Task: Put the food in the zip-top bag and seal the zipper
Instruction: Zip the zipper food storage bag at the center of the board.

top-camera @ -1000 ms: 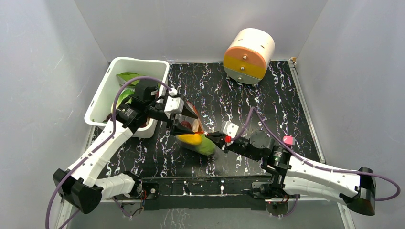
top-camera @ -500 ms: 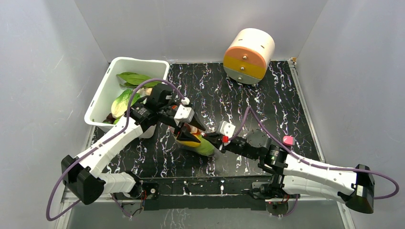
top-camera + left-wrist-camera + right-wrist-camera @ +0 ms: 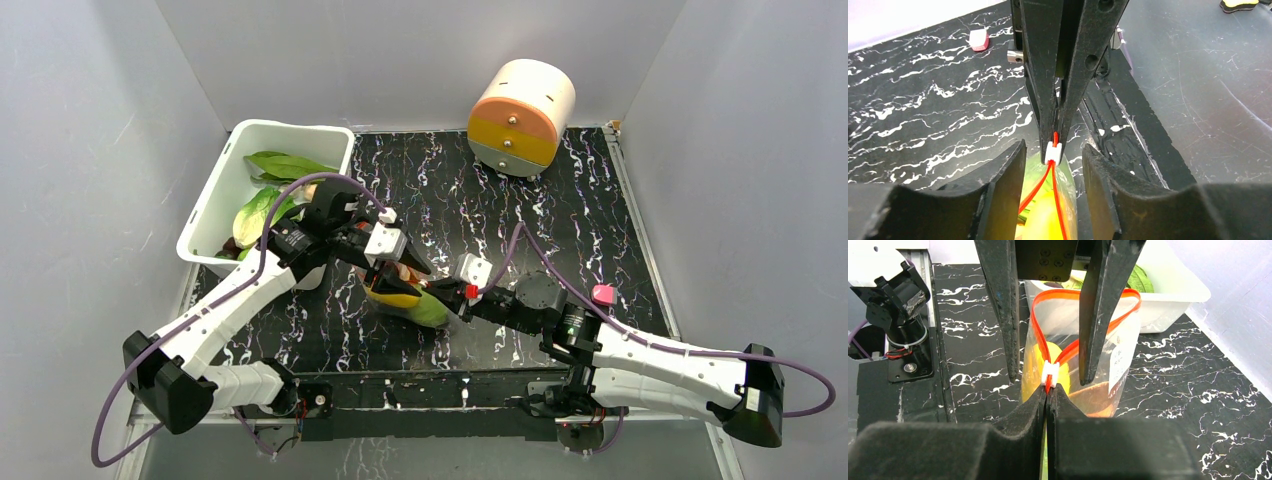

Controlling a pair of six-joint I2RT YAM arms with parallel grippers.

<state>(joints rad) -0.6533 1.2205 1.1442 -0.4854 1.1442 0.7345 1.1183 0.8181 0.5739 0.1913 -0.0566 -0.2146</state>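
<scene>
The clear zip-top bag [image 3: 405, 298] stands at the middle of the mat and holds a yellow fruit [image 3: 1037, 360], an orange-peach piece [image 3: 1098, 399] and something green [image 3: 432, 312]. Its orange-red zipper [image 3: 1128, 305] gapes in a wide loop. The white slider tab [image 3: 1049, 371] sits at the near end of the strip. My right gripper [image 3: 1048, 389] is shut on the zipper strip just behind the slider; it also shows in the left wrist view [image 3: 1055, 142]. My left gripper [image 3: 1053, 170] is open, one finger [image 3: 1003, 315] on each side of the bag's mouth, close to the slider.
A white bin [image 3: 212, 205] at the back left holds green leaves [image 3: 280, 165] and a cabbage [image 3: 252, 215]. A round orange-and-yellow drawer unit [image 3: 520, 115] stands at the back right. Grey walls close in the mat on three sides.
My left gripper has moved only a little, and now straddles the bag's mouth at the slider. My right gripper has barely moved, still gripping the strip.
</scene>
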